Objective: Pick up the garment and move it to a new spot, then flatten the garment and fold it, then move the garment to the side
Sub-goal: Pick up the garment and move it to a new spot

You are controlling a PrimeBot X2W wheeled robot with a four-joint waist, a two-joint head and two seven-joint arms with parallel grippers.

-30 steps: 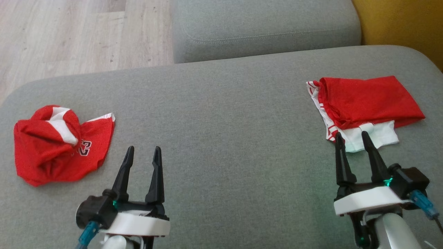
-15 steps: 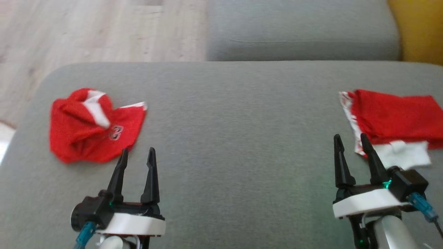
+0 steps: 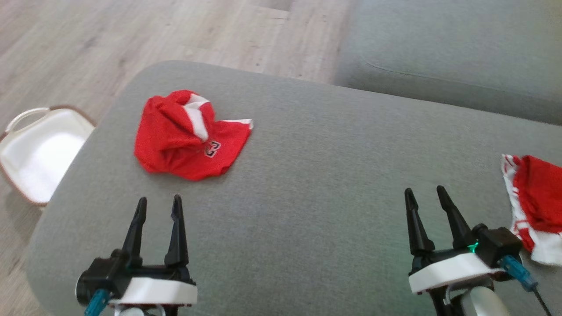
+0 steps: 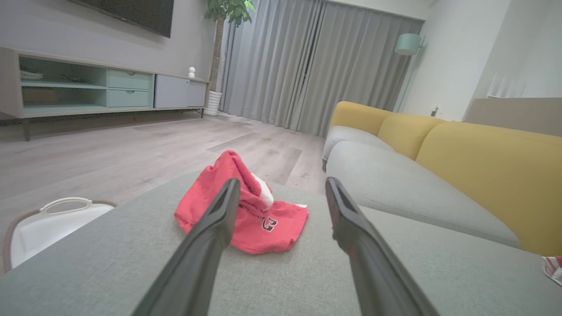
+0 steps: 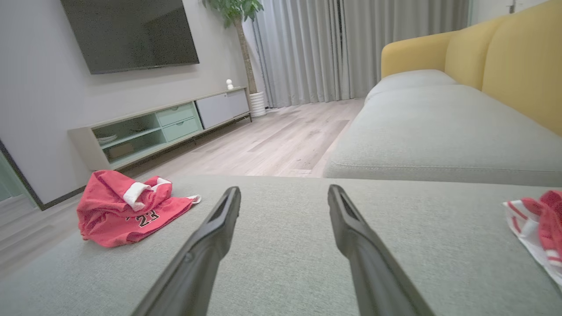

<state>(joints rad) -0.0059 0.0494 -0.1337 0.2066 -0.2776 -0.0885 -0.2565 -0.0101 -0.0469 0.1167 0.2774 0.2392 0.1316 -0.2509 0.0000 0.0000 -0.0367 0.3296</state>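
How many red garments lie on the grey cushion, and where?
2. A crumpled jersey lies ahead of the left tool; a red-and-white garment beside the right tool, partly out of frame.

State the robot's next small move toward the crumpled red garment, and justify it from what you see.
Probably reach the left gripper forward to the crumpled red garment: its jaws stand open and empty, the garment lies bunched just ahead of it, untouched, and the right gripper is farther off.
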